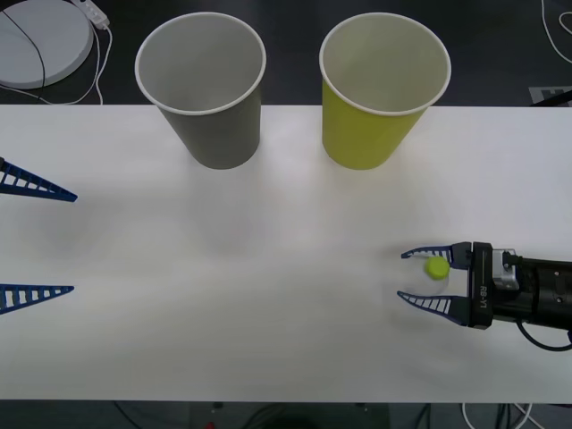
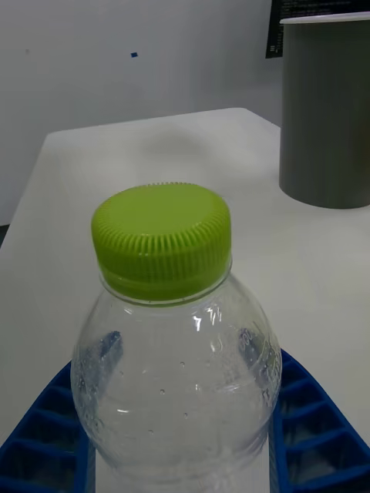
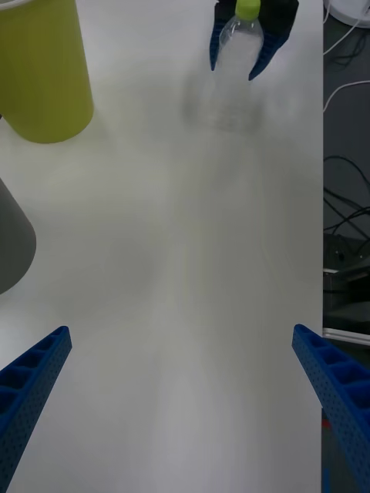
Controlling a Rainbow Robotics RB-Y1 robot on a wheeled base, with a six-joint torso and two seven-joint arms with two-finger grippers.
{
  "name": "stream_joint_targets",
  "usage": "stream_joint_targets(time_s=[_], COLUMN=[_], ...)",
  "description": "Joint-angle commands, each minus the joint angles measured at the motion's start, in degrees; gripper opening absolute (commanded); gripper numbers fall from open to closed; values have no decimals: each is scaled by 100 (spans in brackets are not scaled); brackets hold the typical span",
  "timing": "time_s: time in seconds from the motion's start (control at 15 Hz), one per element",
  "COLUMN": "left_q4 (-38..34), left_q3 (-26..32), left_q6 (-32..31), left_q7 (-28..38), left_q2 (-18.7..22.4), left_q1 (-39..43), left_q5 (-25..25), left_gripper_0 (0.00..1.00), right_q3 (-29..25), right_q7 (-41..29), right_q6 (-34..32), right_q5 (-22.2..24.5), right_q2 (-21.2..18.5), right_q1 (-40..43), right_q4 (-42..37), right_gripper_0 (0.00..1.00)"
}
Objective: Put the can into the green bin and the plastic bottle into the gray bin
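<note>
The right gripper clamps the clear, green-capped plastic bottle; next, carry to the gray paper bin; left gripper gapes idle

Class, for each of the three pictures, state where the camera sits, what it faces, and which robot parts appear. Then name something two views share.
Front view: above the arms, looking down at the table, gray bin and green bin; left gripper and right gripper show.
Right wrist view: on the right wrist, facing the plastic bottle between its blue fingers.
Left wrist view: on the left wrist, facing across the table; own fingers spread.
Shared: all three show the bottle.
</note>
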Motion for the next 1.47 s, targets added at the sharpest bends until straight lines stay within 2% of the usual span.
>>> stream_joint_targets(time_s=[0.07,0.4,0.8,1.07,1.47], left_q4=[0,0,0,0,0], left_q3=[0,0,0,0,0], left_q6=[0,0,0,0,0], left_q7=[0,0,0,0,0], left_q2=[0,0,0,0,0], left_q1=[0,0,0,0,0], left_q5=[0,0,0,0,0], left_gripper_0=[100,100,100,100,100], right_q3=[0,0,-97,-668,-1485], right_q7=[-8,-44,-386,-1107,-1713], right_q6=[-18,-53,35,369,1028], right_q5=[-5,-14,-313,-304,-304], right_q2=[0,-44,-501,-853,-1152], right_q1=[0,9,281,1020,1872], right_q4=[-1,-1,-502,-1521,-2752], right_gripper_0=[0,0,0,0,0])
